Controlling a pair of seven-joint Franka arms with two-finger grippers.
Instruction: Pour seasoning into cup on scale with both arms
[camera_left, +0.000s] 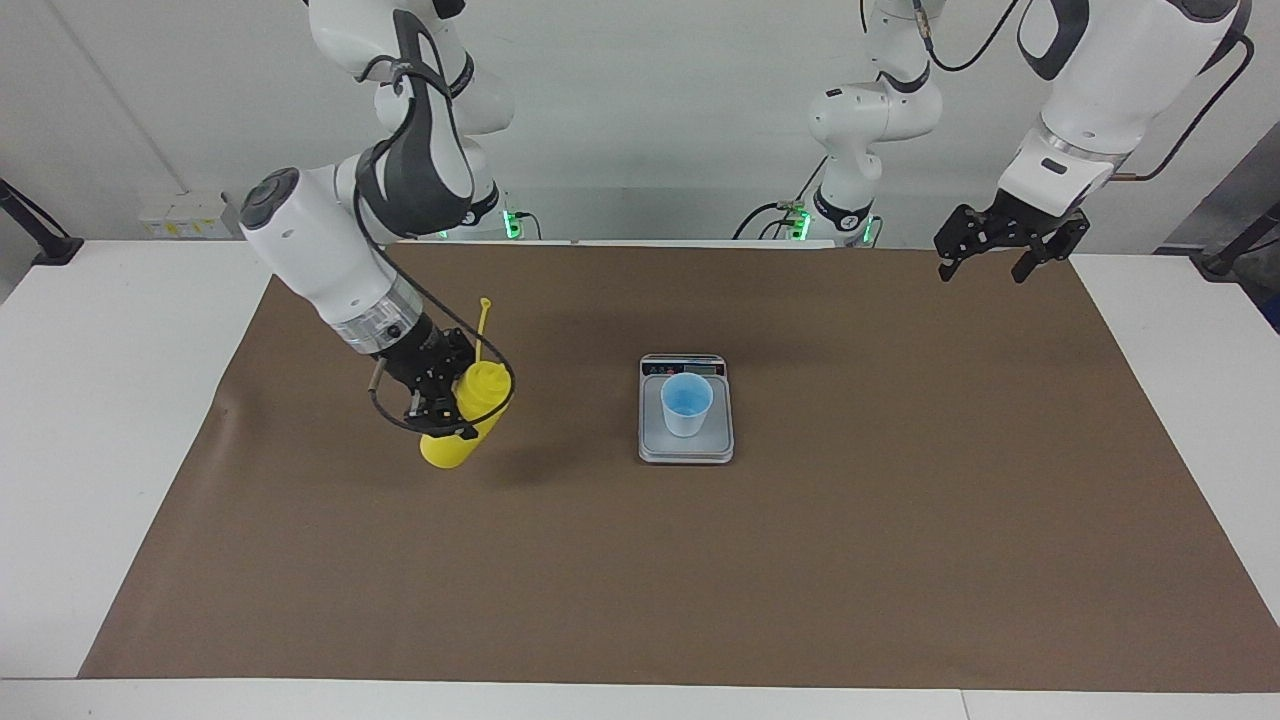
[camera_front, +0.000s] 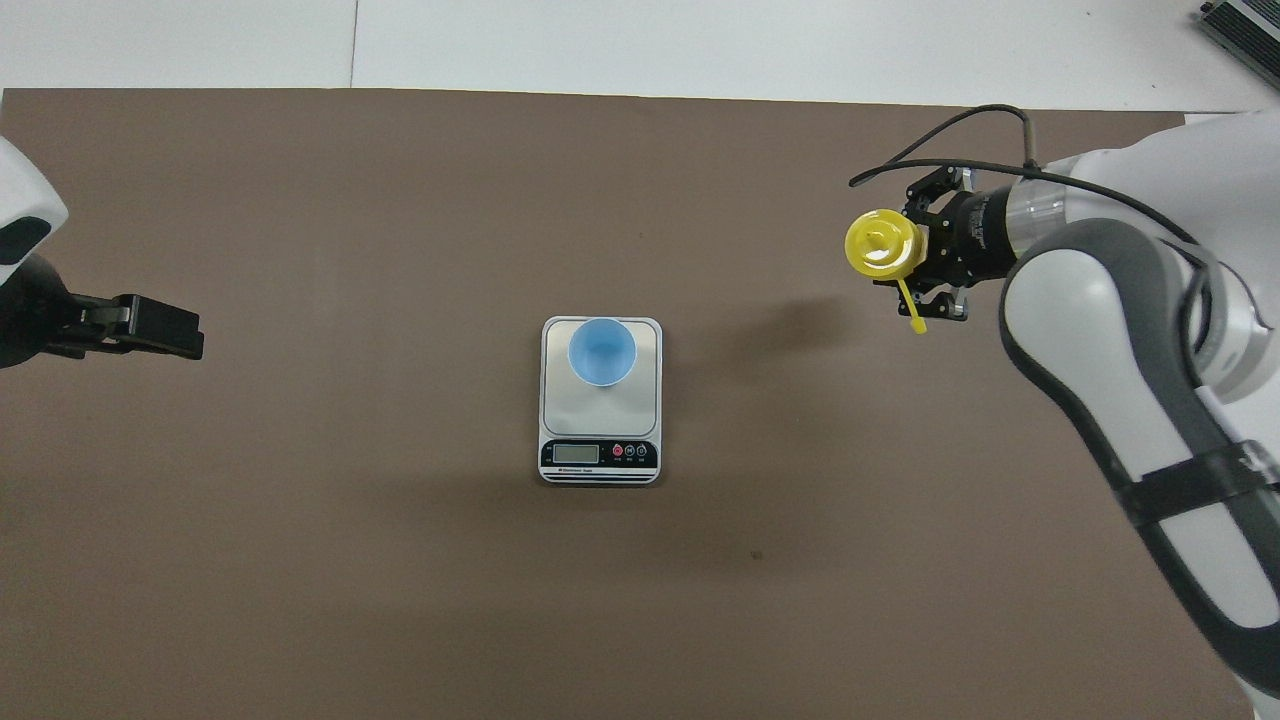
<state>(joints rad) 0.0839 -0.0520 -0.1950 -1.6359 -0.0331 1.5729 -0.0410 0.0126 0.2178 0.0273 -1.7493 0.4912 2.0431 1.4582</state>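
Centre-left of the facing frame, the right tool clenches the yellow squeeze bottle (nozzle upward); the left tool, released, waits upper right; cup on scale.

One high camera faces the robots; another looks steeply down from above them, perhaps closer. Both show the scale.

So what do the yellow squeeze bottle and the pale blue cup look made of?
Yellow squeeze bottle: likely soft plastic, opaque, smooth with a slight sheen, thin moulded nozzle. Pale blue cup: apparently thin plastic, faintly translucent wall, matte, on the scale.
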